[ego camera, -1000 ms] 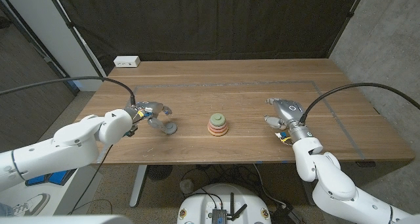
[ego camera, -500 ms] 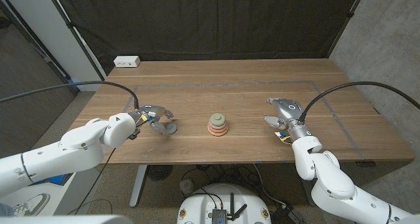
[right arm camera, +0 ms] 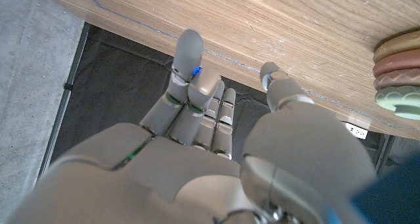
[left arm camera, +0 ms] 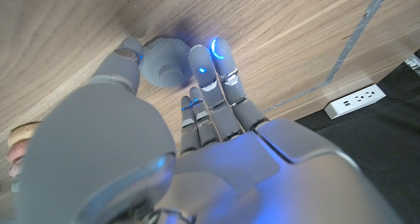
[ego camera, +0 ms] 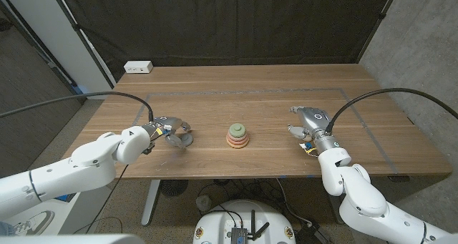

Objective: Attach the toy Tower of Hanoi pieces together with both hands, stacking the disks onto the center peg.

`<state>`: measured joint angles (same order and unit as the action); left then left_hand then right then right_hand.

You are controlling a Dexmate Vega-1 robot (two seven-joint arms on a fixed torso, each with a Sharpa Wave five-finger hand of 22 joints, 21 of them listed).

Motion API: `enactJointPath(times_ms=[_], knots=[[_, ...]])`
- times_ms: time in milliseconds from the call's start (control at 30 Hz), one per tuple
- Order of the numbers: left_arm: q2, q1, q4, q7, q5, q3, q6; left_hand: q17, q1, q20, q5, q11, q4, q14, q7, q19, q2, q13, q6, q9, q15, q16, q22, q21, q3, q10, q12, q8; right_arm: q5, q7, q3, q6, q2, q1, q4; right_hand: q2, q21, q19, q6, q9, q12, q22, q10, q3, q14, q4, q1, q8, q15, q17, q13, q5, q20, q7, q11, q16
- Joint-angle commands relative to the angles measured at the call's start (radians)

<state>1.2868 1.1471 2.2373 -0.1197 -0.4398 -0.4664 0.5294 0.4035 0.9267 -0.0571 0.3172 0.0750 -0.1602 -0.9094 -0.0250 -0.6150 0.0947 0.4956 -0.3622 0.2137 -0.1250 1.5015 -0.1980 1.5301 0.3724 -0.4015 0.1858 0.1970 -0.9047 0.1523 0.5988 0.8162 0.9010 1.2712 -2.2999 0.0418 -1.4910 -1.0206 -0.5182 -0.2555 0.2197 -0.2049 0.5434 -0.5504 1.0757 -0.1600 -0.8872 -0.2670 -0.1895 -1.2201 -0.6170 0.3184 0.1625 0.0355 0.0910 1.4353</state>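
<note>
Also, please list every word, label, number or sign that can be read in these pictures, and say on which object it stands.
None can be read.
The white power strip at the table's far edge carries no legible marking.
The small yellow and blue tag at the right robot hand's wrist is too small to read.
The stacked disks carry no text.

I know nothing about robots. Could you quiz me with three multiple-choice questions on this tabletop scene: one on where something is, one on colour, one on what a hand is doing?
1. Where is the stack of disks?
A. the table's middle
B. by the white power strip
C. under the right hand

2. What colour is the stack's top disk?
A. blue
B. green
C. black

3. What is the left hand doing?
A. resting apart
B. covering the stack
C. fingers around the grey piece

Answers: 1 A, it sits between both hands. 2 B, green tops the pinkish disks. 3 C, thumb and fingers flank the piece.
</note>
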Motion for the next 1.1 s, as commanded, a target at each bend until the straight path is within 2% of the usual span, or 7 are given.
enactJointPath(times_ms=[33, 600, 1000, 1100], knots=[[-0.022, -0.001, -0.017, 0.014, -0.022, -0.021, 0.004, 0.001, 0.002, -0.147, -0.003, 0.004, -0.001, -0.010, 0.001, -0.011, -0.009, -0.002, -0.003, 0.000, -0.093, 0.005, -0.002, 0.006, -0.005, -0.001, 0.007, 0.005, -0.006, -0.008, -0.001, 0.004, 0.002, 0.002, -0.005, -0.013, -0.007, 0.000, -0.010, -0.002, -0.001, -0.001, 0.011, -0.009, 0.002, 0.001, -0.001, 0.000, -0.029, -0.003, -0.004, 0.006, 0.058, 0.000, 0.003, 0.001], [-0.051, 0.003, -0.046, 0.041, -0.020, -0.029, -0.002, 0.002, 0.010, -0.147, -0.004, 0.008, -0.002, -0.012, 0.003, -0.010, -0.014, -0.010, -0.007, -0.002, -0.093, 0.006, -0.003, 0.007, -0.006, -0.004, 0.009, 0.009, -0.004, -0.014, -0.004, 0.004, 0.006, 0.011, -0.008, -0.018, -0.008, 0.001, -0.013, -0.001, 0.000, 0.000, 0.019, -0.011, 0.002, 0.002, 0.003, 0.001, -0.028, -0.003, -0.006, 0.009, 0.057, 0.002, 0.006, 0.002], [-0.075, -0.011, -0.074, 0.027, -0.011, -0.052, -0.013, -0.001, 0.016, -0.146, -0.004, 0.009, -0.003, -0.011, 0.002, -0.011, -0.020, -0.015, -0.018, -0.003, -0.093, 0.003, -0.003, 0.008, -0.006, -0.015, 0.014, 0.014, -0.011, -0.024, -0.005, 0.014, 0.014, 0.018, -0.019, -0.021, -0.009, 0.000, -0.014, -0.001, -0.001, -0.001, 0.021, -0.013, 0.001, 0.002, 0.006, 0.001, -0.029, -0.002, -0.008, 0.012, 0.057, 0.002, 0.003, 0.001], [-0.078, -0.009, -0.076, 0.032, -0.007, -0.052, -0.010, 0.002, 0.019, -0.146, -0.004, 0.018, -0.003, -0.017, 0.002, -0.017, -0.023, -0.017, -0.033, -0.003, -0.093, 0.006, -0.003, 0.011, -0.006, -0.037, 0.021, 0.019, -0.014, -0.026, -0.006, 0.016, 0.016, 0.020, -0.022, -0.021, -0.009, 0.000, -0.014, -0.001, -0.001, -0.001, 0.022, -0.013, 0.001, 0.002, 0.007, 0.002, -0.028, -0.003, -0.009, 0.013, 0.057, 0.003, 0.003, 0.002]])
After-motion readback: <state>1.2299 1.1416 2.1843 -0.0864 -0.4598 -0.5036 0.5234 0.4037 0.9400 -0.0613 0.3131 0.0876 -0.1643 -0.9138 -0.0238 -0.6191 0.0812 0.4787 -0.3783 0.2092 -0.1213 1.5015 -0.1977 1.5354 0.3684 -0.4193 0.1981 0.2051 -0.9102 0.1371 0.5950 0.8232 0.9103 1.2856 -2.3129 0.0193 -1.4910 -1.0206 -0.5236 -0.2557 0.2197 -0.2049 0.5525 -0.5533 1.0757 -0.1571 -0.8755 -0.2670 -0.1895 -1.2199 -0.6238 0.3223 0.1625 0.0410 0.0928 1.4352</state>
